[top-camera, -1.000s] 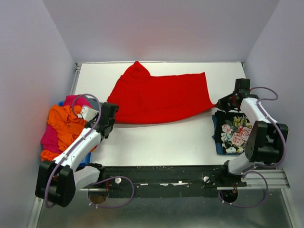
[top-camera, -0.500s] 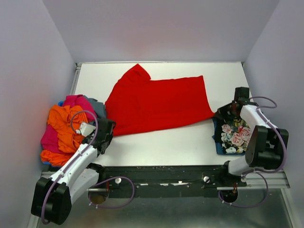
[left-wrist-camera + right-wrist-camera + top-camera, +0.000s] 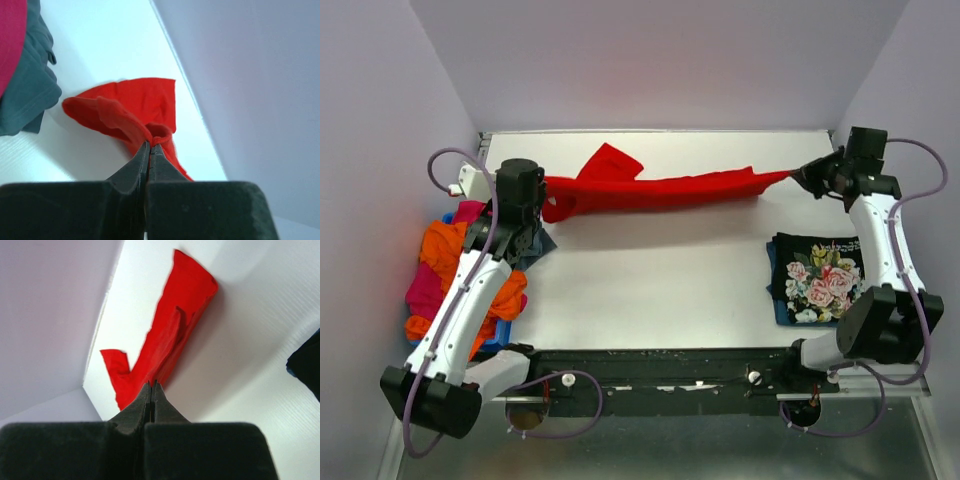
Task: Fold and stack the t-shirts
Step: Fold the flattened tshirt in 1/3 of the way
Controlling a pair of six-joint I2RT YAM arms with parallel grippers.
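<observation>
Both arms are out at the far side! The left gripper (image 3: 542, 192) has its jaws clamped on one end of the red tee (image 3: 660, 187). The right gripper (image 3: 798, 176) pinches the other end. The cloth stretches between them along the table (image 3: 650, 290). The floral tee (image 3: 817, 280) lies folded at right, and the pile (image 3: 445, 265) sits left.
</observation>
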